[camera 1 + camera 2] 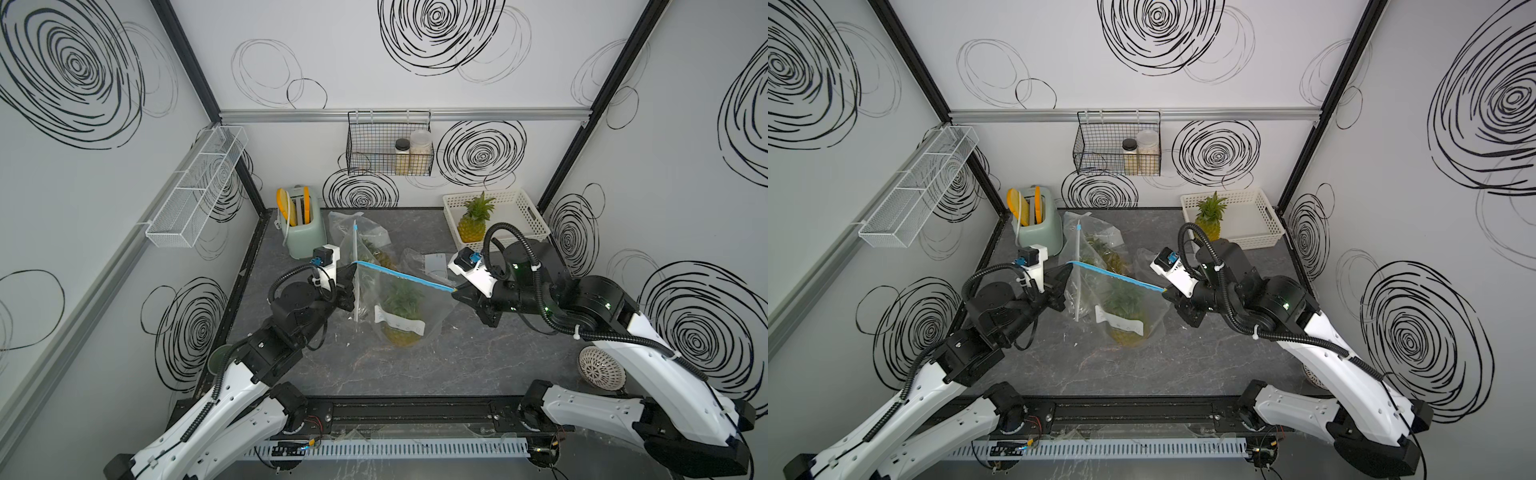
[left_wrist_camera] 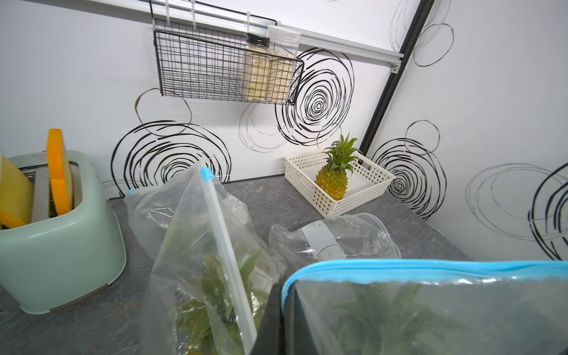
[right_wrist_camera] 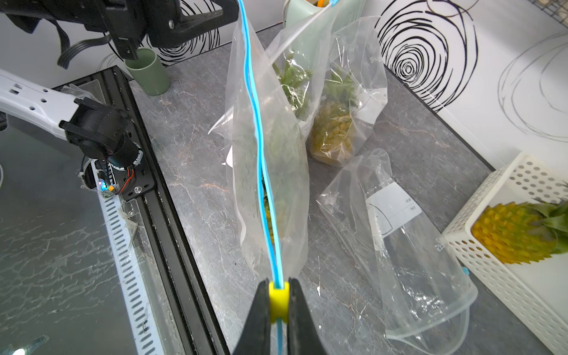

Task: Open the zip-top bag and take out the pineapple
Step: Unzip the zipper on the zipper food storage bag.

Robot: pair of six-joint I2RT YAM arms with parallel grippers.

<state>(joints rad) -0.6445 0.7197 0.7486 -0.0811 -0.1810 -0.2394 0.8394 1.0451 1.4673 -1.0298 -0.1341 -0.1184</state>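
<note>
Nearest the robot, bare tabletop (image 1: 415, 374) left room to work. At mid-table the zip-top bag (image 1: 432, 303) was stretched taut between the arms: left gripper (image 1: 352, 276) pinched its left corner, right gripper (image 3: 278, 285) squeezed the yellow slider (image 3: 278, 304). Its pineapple (image 1: 402, 332) stood inside. Unzipping seemed underway; next, spread the mouth. Beyond, a second bag (image 1: 365, 245) and basket (image 1: 528, 216) crowded.

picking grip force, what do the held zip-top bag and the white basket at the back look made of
Zip-top bag: thin clear plastic film, glossy, going by its creases and the pineapple showing through. Its blue zip strip looks like stiffer plastic. White basket: seemingly rigid moulded plastic, matte, with regular perforated walls.
</note>
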